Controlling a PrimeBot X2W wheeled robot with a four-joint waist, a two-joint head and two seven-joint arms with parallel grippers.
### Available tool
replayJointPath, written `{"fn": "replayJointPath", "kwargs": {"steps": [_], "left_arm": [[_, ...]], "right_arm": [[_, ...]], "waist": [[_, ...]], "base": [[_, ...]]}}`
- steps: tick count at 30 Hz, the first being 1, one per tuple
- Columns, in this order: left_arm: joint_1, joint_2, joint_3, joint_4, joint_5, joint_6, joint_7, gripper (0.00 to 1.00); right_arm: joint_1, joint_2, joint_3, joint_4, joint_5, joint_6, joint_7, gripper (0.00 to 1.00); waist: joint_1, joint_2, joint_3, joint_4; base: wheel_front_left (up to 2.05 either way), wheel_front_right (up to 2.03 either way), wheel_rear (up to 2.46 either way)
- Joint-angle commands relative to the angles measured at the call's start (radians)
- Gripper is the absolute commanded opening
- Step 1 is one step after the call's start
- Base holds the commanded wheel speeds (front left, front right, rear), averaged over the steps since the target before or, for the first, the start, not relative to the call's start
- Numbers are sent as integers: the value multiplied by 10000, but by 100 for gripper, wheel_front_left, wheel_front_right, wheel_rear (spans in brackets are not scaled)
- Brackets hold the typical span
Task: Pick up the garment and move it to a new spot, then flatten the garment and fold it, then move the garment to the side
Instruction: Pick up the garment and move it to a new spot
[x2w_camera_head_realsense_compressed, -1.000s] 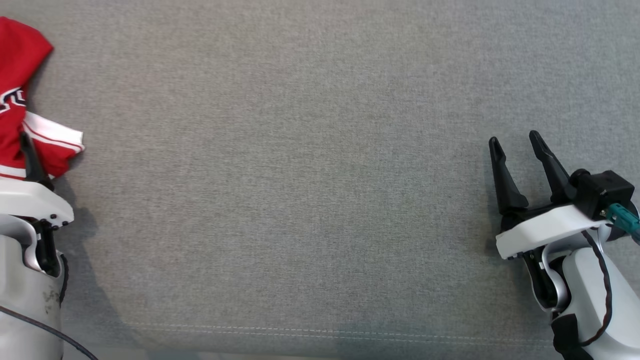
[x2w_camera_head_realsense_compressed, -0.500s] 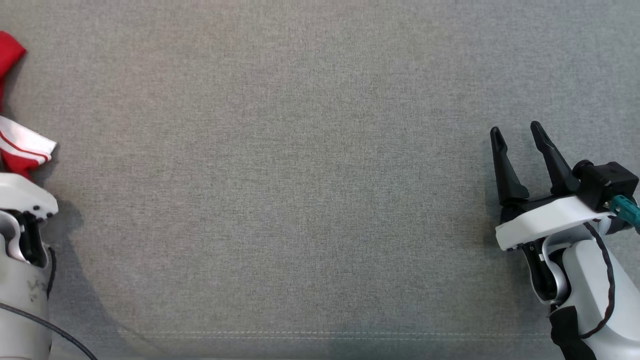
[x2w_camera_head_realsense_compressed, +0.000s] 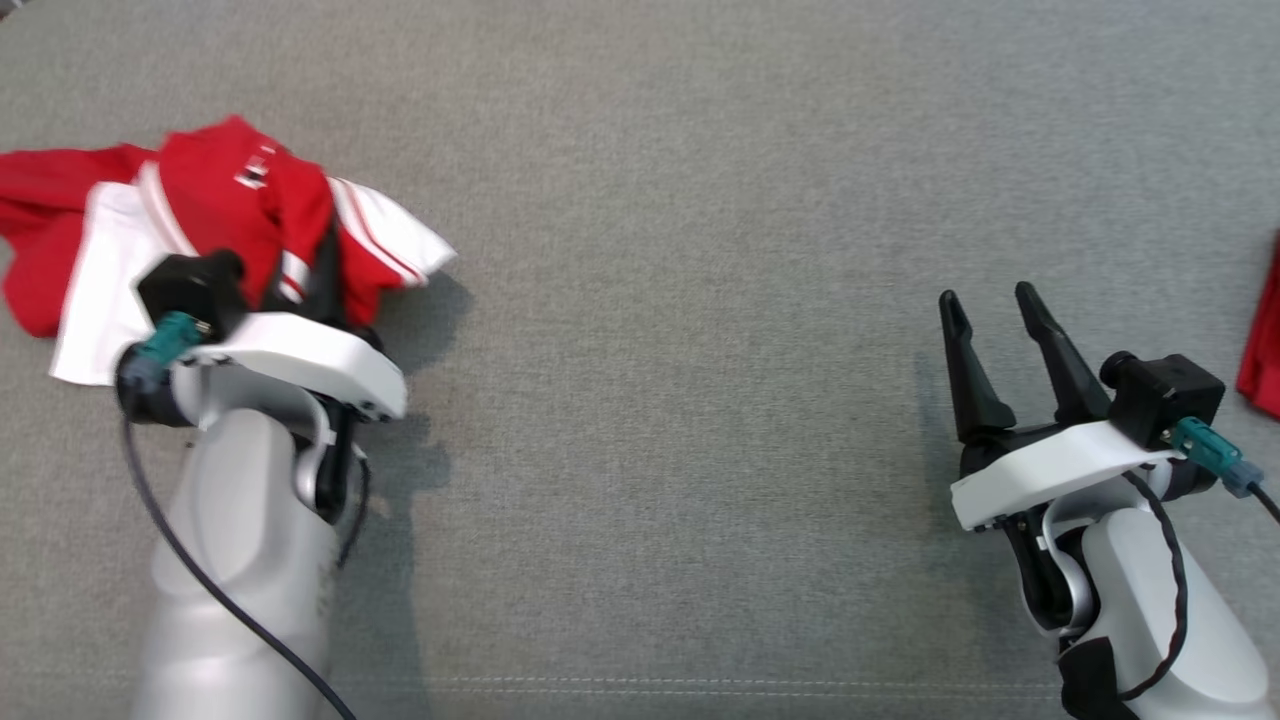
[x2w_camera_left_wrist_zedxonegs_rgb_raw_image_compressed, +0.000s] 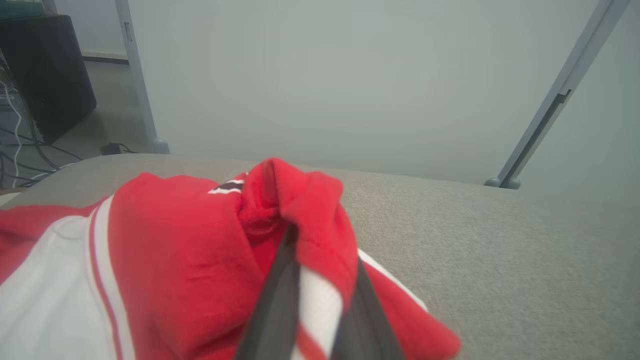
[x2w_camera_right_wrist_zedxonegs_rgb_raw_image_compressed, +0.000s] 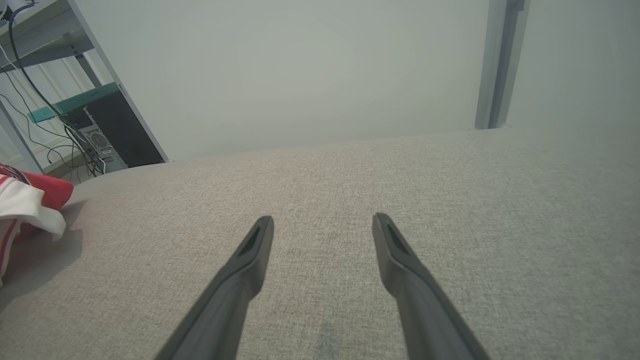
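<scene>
My left fingers (x2w_camera_left_wrist_zedxonegs_rgb_raw_image_compressed: 277, 300) are squeezed tight on the garment (x2w_camera_head_realsense_compressed: 230, 200). It is red with white parts and thin red stripes. A red fold of it is bunched up over my fingertips, and a white strip with a red line sits between the two fingers. I am holding it by that fold.

The garment is on the left part of the grey surface (x2w_camera_head_realsense_compressed: 650, 350), toward the far edge. It is crumpled, not flat. The part by my fingers is humped up, and a dark shadow falls on the surface just beside it. The rest of it lies on the surface on the left. My pale left arm (x2w_camera_head_realsense_compressed: 240, 560) reaches over the near left part of the surface up to the garment.

My right fingers (x2w_camera_head_realsense_compressed: 965, 370) are wide apart. There is nothing between them. They are over the right part of the surface and point toward its far edge. They do not touch the cloth of the surface. They are well apart from the garment.

Another bit of red cloth (x2w_camera_head_realsense_compressed: 1262, 350) lies at the far right of the surface. I cannot tell what it is.

Past the far edge of the surface I see a pale wall, a grey post (x2w_camera_left_wrist_zedxonegs_rgb_raw_image_compressed: 137, 80) and a dark box (x2w_camera_left_wrist_zedxonegs_rgb_raw_image_compressed: 45, 70) on the floor.
</scene>
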Motion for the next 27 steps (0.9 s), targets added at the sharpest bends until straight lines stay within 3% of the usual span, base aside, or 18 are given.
{"fn": "replayJointPath", "kwargs": {"steps": [1,10,16,17,18,27], "left_arm": [[219,305,-269,-360,-200,-55,-59,0],[654,255,-4320,-1005,-2989,-10,-59,0],[286,254,-5715,-1601,-3552,491,-59,0],[244,254,-5813,-1592,-3565,532,-59,47],[214,254,-5870,-1568,-3639,533,-59,100],[380,253,-5490,-1868,-3084,691,-59,100]], "right_arm": [[151,104,238,-132,109,44,-61,100],[457,353,487,53,261,44,-61,100],[451,463,665,82,351,44,-61,100],[437,476,715,90,376,44,-61,100],[425,487,767,99,402,44,-61,100],[517,526,849,99,548,44,-61,100]], "waist": [[0,0,-300,-245],[0,0,-778,-1376],[0,0,-798,-2142],[0,0,-788,-2252],[0,0,-782,-2352],[0,0,-813,-2236]], "base": [[0,0,0],[0,0,0],[0,0,0],[0,0,0],[0,0,0],[0,0,0]]}}
